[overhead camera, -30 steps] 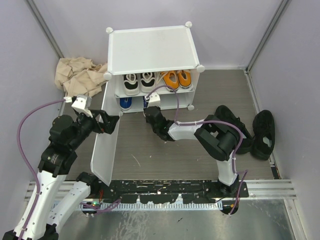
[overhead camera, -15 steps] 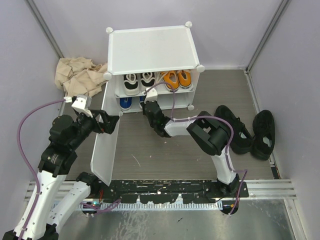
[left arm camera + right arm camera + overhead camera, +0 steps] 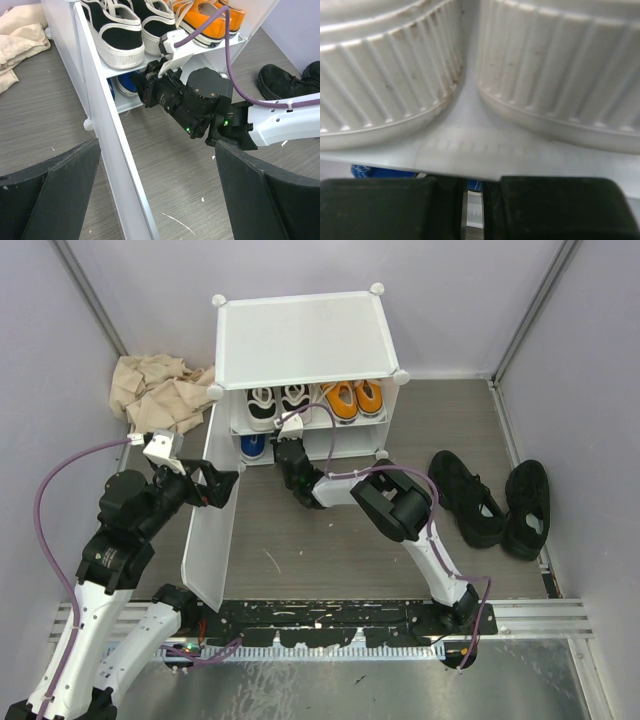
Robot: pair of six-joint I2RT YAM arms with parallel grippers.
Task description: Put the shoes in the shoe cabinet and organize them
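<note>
The white shoe cabinet (image 3: 300, 338) stands at the back with its door (image 3: 205, 530) swung open to the left. White shoes with black trim (image 3: 278, 402) and orange shoes (image 3: 352, 398) sit on the inner shelf. A blue shoe (image 3: 252, 447) shows in the lower compartment. Two black shoes (image 3: 465, 495) lie on the floor at the right. My left gripper (image 3: 222, 487) is open, its fingers straddling the door's edge (image 3: 110, 150). My right gripper (image 3: 287, 448) is shut at the mouth of the lower compartment, just under the shelf edge (image 3: 485, 150), with two white soles (image 3: 385, 75) above it.
A crumpled beige cloth (image 3: 160, 390) lies on the floor left of the cabinet. Pale lilac walls close the space on both sides. Two black shoes show at the right of the left wrist view.
My right gripper has moved left and toward the cabinet, up to the lower compartment's opening. The left arm and the door have not moved.
</note>
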